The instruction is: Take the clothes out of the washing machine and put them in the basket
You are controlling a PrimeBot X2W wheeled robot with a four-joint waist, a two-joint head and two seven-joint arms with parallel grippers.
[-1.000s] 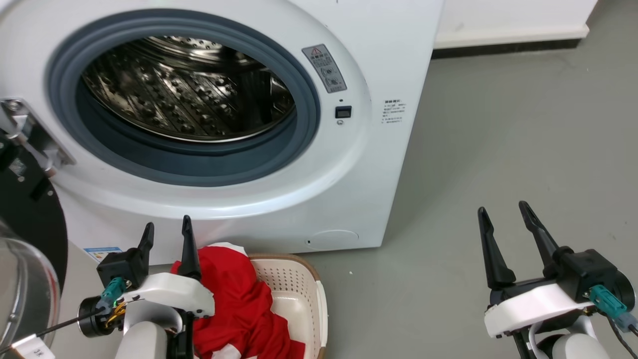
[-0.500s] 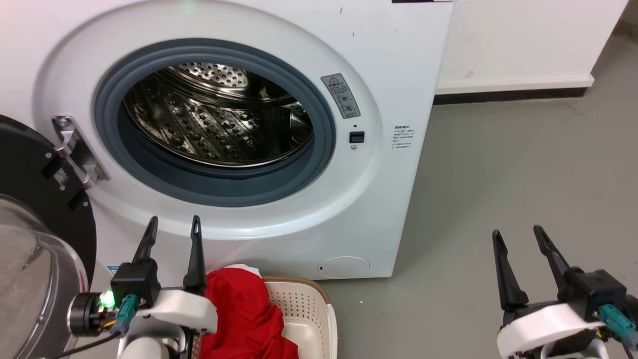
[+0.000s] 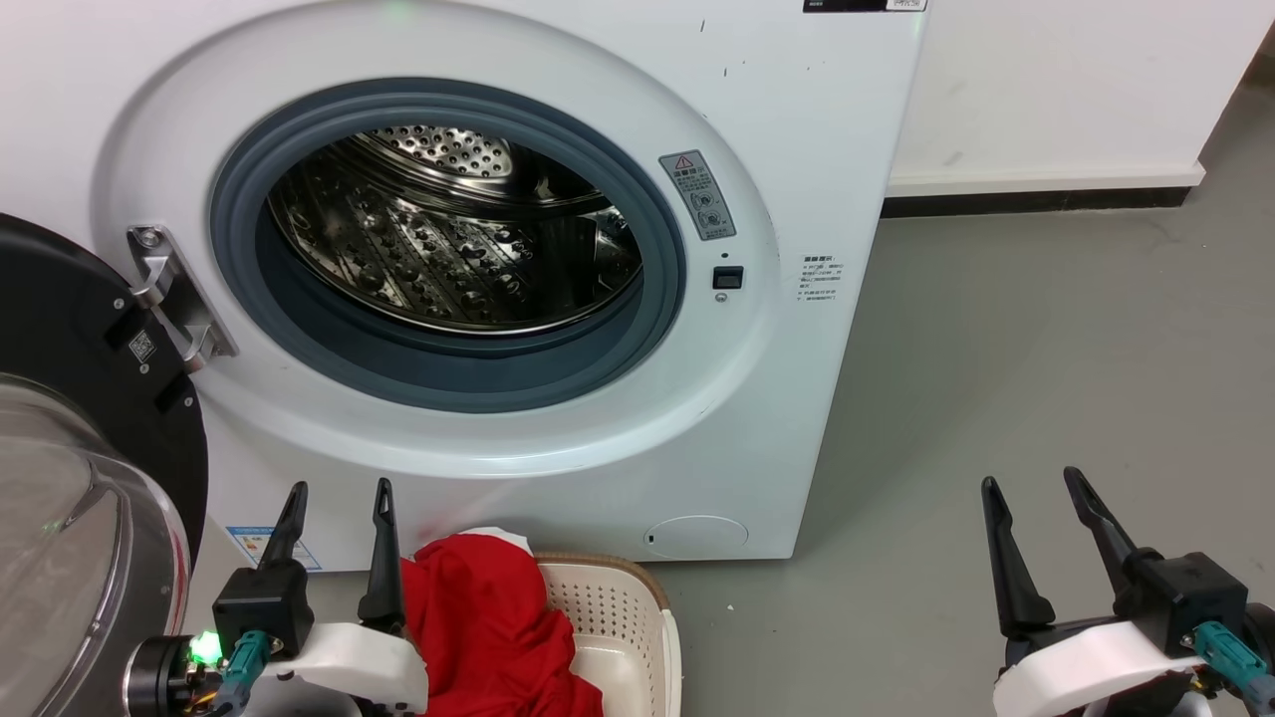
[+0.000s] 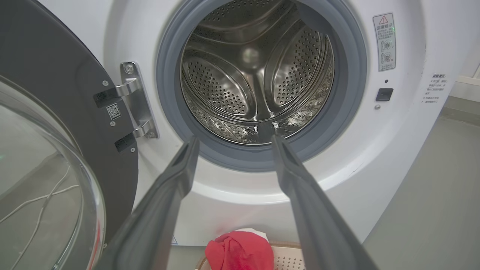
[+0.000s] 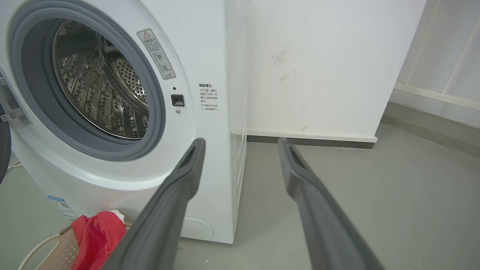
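1. Grey floor [image 3: 996,398] runs out to the right of the washing machine [image 3: 797,149], whose door [image 3: 60,329] stands swung open at the left.
2. Against 1 second ago, the whole head view has shifted. The machine sits lower and further right in frame, so the camera has moved, not the machine.
3. The left gripper [image 3: 340,493] now stands just left of the clothes [image 3: 488,627] rather than overlapping them. Its 2 fingers are spread apart and hold nothing.
4. The right gripper [image 3: 1031,483] hangs over bare floor, well apart from the basket [image 3: 608,607], its fingers likewise spread and empty.
5. The red clothes lie heaped in the basket at the machine's foot.
6. The drum [image 4: 255,75] shows bare steel wherever it is visible, so the unloading looks finished or nearly so.
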